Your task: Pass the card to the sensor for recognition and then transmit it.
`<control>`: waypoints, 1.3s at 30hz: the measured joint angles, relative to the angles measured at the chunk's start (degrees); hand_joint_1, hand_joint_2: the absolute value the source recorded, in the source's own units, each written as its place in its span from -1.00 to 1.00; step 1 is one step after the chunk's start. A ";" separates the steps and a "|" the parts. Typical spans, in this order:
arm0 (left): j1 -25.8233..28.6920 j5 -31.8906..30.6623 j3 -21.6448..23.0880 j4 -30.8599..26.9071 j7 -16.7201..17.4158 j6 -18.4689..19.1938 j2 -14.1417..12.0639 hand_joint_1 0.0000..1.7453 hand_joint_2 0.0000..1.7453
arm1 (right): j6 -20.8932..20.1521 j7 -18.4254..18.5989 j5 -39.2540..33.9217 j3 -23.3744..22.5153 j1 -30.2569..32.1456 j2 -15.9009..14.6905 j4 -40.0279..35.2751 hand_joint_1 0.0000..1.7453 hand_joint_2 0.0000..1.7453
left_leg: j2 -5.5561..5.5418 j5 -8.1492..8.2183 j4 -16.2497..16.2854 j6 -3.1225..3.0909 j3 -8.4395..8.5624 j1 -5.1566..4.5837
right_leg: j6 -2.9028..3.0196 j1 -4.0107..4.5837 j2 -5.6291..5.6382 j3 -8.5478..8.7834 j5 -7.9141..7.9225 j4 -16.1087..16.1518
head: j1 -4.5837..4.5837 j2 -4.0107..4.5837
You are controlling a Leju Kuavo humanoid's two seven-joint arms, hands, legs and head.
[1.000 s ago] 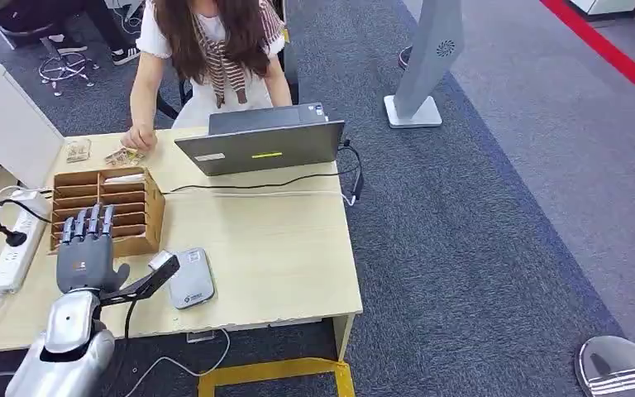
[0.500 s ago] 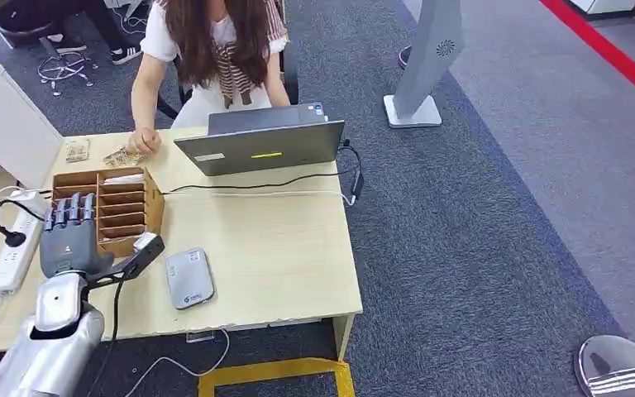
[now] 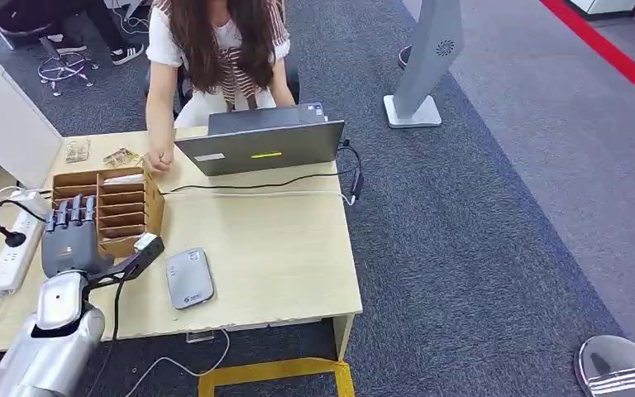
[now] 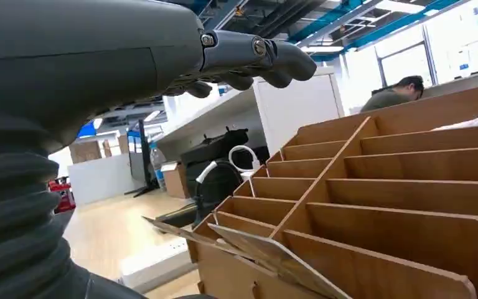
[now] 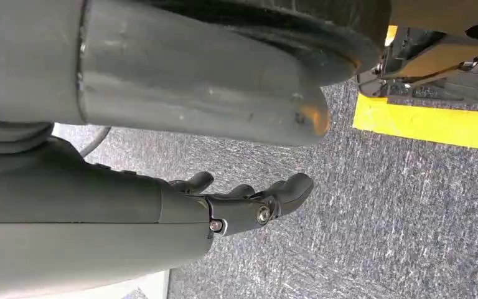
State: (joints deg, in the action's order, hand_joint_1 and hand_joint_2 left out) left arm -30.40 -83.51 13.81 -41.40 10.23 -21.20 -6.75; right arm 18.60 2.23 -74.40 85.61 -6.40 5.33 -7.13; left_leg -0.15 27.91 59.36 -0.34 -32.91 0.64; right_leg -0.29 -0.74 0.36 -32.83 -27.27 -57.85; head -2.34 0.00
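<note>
Left hand (image 3: pixel 68 241) is raised over the near left part of the wooden desk (image 3: pixel 281 265), palm down, its dark fingers (image 3: pixel 69 212) stretched forward and side by side over the near edge of the slotted wooden card rack (image 3: pixel 128 207), while the thumb (image 3: pixel 136 258) juts out to the right toward the sensor (image 3: pixel 188 278). It holds nothing; the fingers are extended and slightly spread. In the left wrist view the same hand (image 4: pixel 162 56) hovers just above the rack (image 4: pixel 379 199), fingertips (image 4: pixel 286 62) gently curled and apart from the wood, and a thin card (image 4: pixel 274 258) lies tilted across the rack's nearest edge, touching the wood but not the hand. The silver forearm (image 3: pixel 58 331) rises from the near left corner, with a dark cable running beside it. The grey sensor lies flat on the desk just right of the thumb, apart from it. Right hand (image 5: pixel 236 205) hangs over grey carpet (image 5: pixel 379 237) near a yellow floor stripe (image 5: pixel 429 124), fingers loosely curled and holding nothing. At the far side of the desk a person (image 3: pixel 215 50) sits behind an open laptop (image 3: pixel 260 145), one hand (image 3: pixel 161 159) resting on the desk beside the laptop. A white power strip (image 3: pixel 12 244) lies left of the rack.
</note>
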 joint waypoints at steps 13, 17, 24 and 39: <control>0.00 -0.44 -0.02 0.94 0.00 0.33 0.63 -1.00 1.00 | 0.00 0.00 -0.07 0.07 -0.02 0.00 0.00 -1.00 -1.00 | 0.00 0.00 0.00 0.00 0.00 0.00 | 0.00 0.00 0.00 0.00 0.00 0.00 | 0.00 0.00; 0.00 -0.44 0.00 1.05 0.00 0.48 0.74 -1.00 1.00 | 0.00 0.00 -0.07 0.20 -0.02 0.00 0.00 -1.00 -1.00 | 0.00 0.00 0.00 0.00 0.00 0.00 | 0.00 0.00 0.00 0.00 0.00 0.00 | 0.00 0.00; 0.02 -0.59 -0.02 1.23 0.00 1.62 0.94 1.00 1.00 | 0.00 -0.02 -0.22 0.42 -0.02 0.00 0.00 -1.00 -1.00 | 0.00 0.00 0.00 0.00 0.00 0.00 | 0.00 0.00 0.00 0.00 0.00 0.00 | 0.00 0.00; -0.11 -0.44 0.00 1.23 -0.28 2.56 0.94 1.00 1.00 | -0.28 -0.66 -0.81 0.42 -0.02 0.00 0.00 -1.00 -1.00 | 0.00 0.00 0.00 0.00 0.00 0.00 | 0.00 0.00 0.00 0.00 0.00 0.00 | 0.00 0.00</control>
State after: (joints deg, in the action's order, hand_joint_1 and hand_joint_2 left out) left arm -30.51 -83.95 13.81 -40.17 9.94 -18.64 -5.81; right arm 18.32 1.57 -75.21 86.03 -6.42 5.33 -7.13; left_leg -0.15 27.91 59.36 -0.34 -32.91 0.64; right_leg -0.29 -0.74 0.36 -32.83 -27.27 -57.85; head -2.34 0.00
